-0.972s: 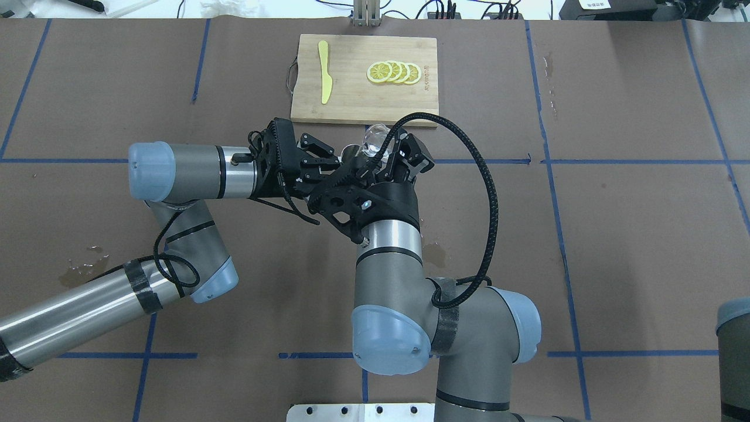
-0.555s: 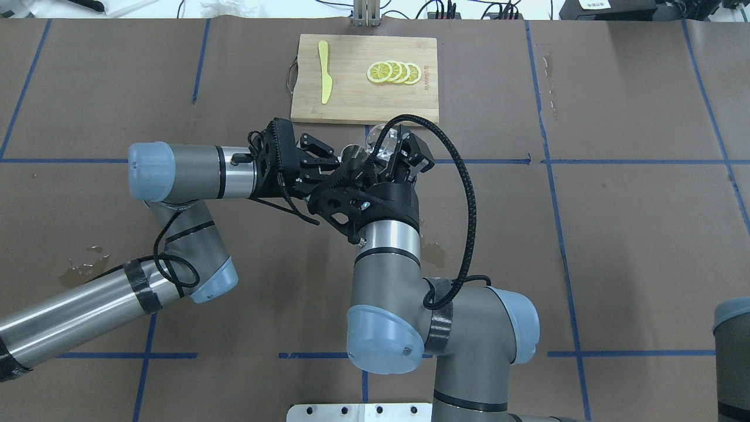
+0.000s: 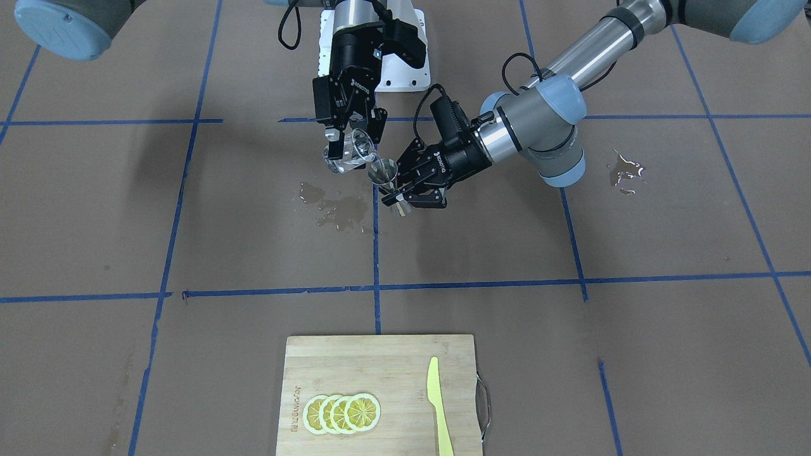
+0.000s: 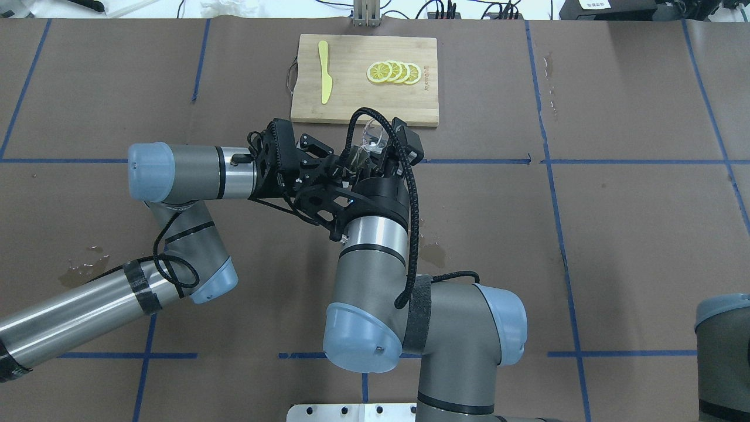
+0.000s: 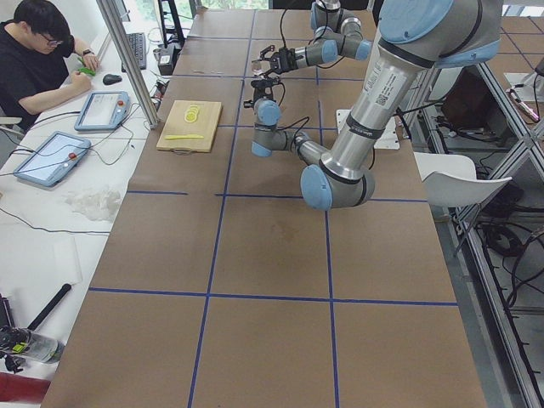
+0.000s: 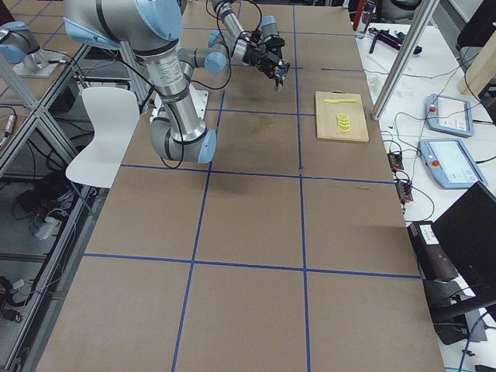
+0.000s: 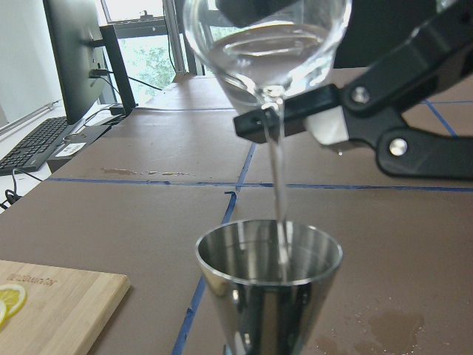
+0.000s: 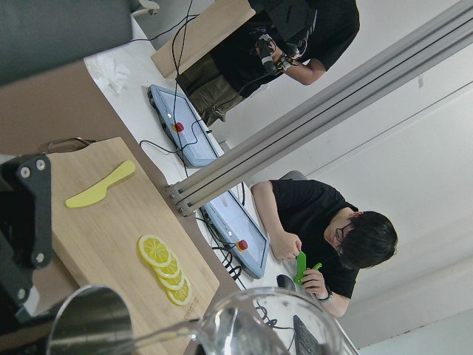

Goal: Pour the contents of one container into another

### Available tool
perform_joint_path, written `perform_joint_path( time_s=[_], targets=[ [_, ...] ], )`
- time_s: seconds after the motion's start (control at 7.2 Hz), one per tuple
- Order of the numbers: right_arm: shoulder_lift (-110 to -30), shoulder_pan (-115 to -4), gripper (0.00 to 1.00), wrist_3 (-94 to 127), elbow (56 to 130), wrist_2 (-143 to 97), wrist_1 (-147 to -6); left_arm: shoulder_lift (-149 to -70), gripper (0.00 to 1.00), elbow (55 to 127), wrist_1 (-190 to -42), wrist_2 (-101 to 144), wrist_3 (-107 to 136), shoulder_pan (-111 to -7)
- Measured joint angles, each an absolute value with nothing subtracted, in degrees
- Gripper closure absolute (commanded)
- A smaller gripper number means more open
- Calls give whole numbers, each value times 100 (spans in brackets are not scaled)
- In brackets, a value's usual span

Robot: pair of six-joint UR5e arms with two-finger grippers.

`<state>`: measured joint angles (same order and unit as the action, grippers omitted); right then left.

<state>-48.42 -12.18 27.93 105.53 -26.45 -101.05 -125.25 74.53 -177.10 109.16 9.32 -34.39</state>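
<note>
Here the right gripper [image 3: 350, 140] is closed around the glass beaker [image 3: 346, 158], which tilts with its lip down toward four o'clock in the front-facing view. A thin stream of water [image 7: 278, 185] falls from the lip into the steel jigger [image 3: 384, 171], held upright in the closed left gripper [image 3: 400, 194]. The beaker sits at ten o'clock of the jigger, just beside its rim. A wet patch [image 3: 336, 208] lies on the desk [image 3: 570, 240] at eight o'clock of the jigger. At six o'clock, well apart, a cutting board [image 3: 393, 354] carries lemon slices [image 3: 342, 413] and a yellow knife [image 3: 437, 405].
</note>
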Motion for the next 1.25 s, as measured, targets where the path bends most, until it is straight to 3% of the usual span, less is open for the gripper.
perform_joint_path(
  time_s=[1.25],
  targets=[
    [-4809,-1213,100,1783,10500,-2423,-10270,-12524,100,7478,-17710,10916,932,-3428]
  ],
)
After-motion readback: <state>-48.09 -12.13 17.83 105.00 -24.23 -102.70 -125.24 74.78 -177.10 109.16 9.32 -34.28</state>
